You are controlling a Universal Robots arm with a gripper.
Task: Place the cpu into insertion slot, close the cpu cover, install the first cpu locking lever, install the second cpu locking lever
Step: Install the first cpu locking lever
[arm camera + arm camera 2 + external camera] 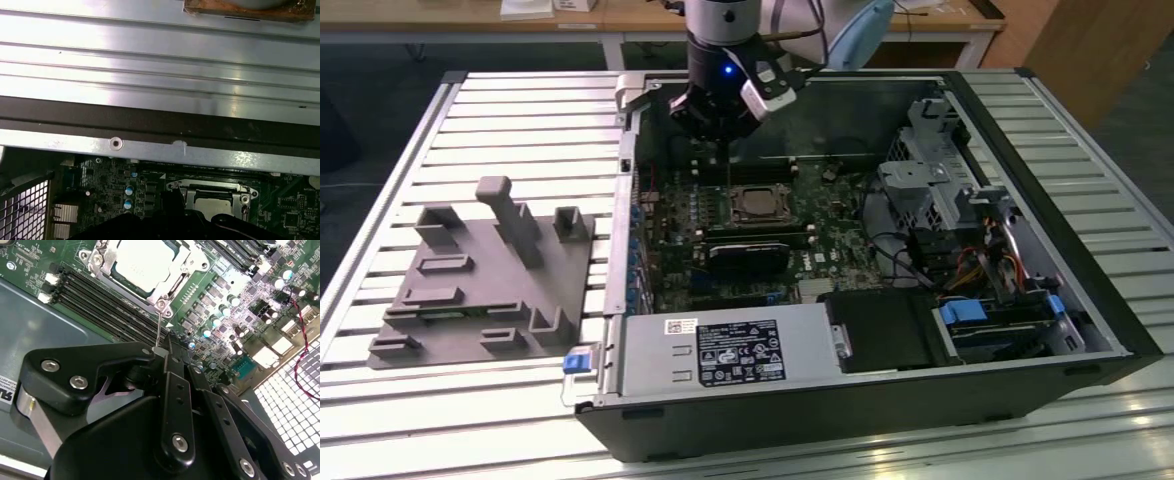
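The cpu (755, 203) lies flat in its socket on the motherboard, silvery top up; it also appears in both wrist views (142, 262) (216, 206). The cpu cover (167, 285), a silver frame, lies down around it. A thin wire locking lever (158, 327) rises from the socket's corner up to my fingertips. My gripper (723, 138) hangs just behind the socket, over the memory slots, and looks shut on the lever's end (160, 352). In the exterior view the lever (724, 165) is a thin line below the gripper.
The open black case (1067, 250) lies on a slatted metal table (520, 120). A grey fixture block (480, 270) sits at the exterior view's left. Inside are a power supply (720, 355), a drive cage (934, 180) and cables. The case wall (150, 120) runs close behind the socket.
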